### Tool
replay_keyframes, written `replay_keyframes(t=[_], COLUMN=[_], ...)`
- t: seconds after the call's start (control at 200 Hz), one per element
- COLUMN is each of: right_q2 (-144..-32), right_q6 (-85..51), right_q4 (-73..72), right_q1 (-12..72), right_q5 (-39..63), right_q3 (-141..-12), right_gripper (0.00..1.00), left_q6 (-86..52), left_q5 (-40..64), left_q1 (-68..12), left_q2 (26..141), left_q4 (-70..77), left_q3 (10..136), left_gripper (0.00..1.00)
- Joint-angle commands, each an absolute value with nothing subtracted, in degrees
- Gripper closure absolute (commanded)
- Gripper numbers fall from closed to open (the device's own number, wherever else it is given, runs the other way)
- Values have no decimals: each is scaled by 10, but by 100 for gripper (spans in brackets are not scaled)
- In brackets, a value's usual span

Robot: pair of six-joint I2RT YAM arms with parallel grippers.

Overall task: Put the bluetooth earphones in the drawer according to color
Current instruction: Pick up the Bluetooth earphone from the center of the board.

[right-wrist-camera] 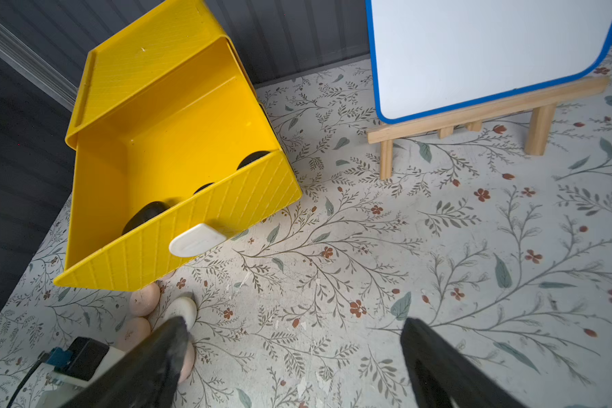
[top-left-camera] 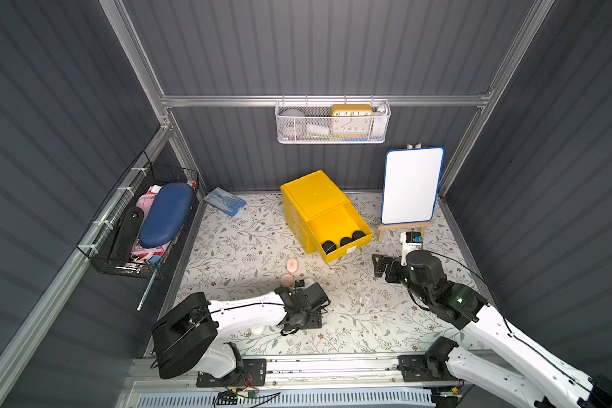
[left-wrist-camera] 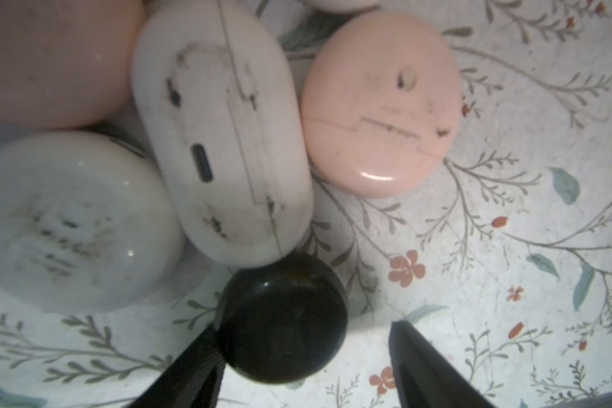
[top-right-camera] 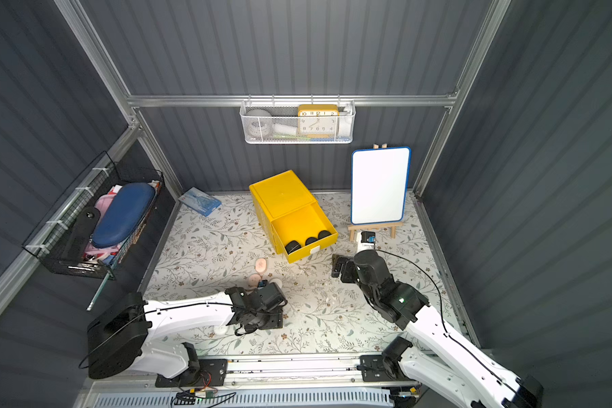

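Left wrist view: black earphone case on tabletop between left hand fingers, touching one, gap at other; jaws half-wide, no clamp. Right hand wide, empty, near open drawer.

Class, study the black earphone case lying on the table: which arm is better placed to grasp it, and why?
Left. The left gripper straddles the black case, one finger touching it; the right gripper stands open over bare mat near the open drawer.

Left fingers, right fingers, both apart
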State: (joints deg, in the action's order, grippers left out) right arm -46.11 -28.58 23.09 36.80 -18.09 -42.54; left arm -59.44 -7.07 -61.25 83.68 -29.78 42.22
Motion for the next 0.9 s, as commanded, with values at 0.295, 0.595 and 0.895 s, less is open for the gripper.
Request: replay_keyframes(t=[0.295, 0.595, 0.895], right_q2=[-451, -448, -450], right_q6=[-287, -293, -303], right_q4=[223, 225, 222], right_q1=[364, 363, 364], right_q5=[-183, -185, -185], right_q3=[-417, -417, -412], right_gripper=[1, 1, 1], left_q6=[-606, -589, -534], left_q5=[-112, -131, -159], left_q1=[-614, -614, -614], left_q2=[932, 889, 824], left_q4=[-344, -365, -404], left_q3=[439, 476, 577], left_gripper=[43, 55, 55])
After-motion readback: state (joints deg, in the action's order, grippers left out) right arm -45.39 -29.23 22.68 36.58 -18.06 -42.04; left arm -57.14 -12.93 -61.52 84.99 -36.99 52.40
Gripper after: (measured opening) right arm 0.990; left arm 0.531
